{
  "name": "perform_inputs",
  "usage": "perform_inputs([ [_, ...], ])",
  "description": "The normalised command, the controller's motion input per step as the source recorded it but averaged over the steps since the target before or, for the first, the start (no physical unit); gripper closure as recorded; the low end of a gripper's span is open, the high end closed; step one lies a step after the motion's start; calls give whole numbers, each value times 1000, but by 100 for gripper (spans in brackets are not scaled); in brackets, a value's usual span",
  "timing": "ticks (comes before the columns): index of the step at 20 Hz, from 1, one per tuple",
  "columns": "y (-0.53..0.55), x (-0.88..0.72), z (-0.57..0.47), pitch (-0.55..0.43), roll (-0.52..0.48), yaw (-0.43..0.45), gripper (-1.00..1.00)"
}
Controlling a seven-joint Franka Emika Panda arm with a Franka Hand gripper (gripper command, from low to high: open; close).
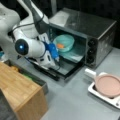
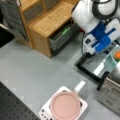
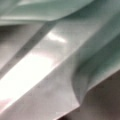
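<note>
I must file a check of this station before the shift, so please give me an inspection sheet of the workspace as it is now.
Surface: grey table, bare in the middle.
Job's things: teal bowl with an orange item inside the open toaster oven; oven door folded down.
Clutter: pink pan on a white hot plate; wooden cabinet with an open drawer.
Grippers: pincer with blue parts at the oven mouth, beside the bowl; fingertips hidden.
Cables: black cable along the arm.
Surroundings: dark backdrop; perforated black board.
</note>
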Motion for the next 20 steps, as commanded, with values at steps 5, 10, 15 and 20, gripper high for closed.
perform_inputs([
  [5, -146, 71, -28, 50, -63, 62, -100],
  [10, -149, 107, 77, 53, -187, 16, -100],
  [15, -171, 143, 247, 67, -391, -14, -100],
  [20, -28, 111, 309, 44, -477, -55, -100],
])
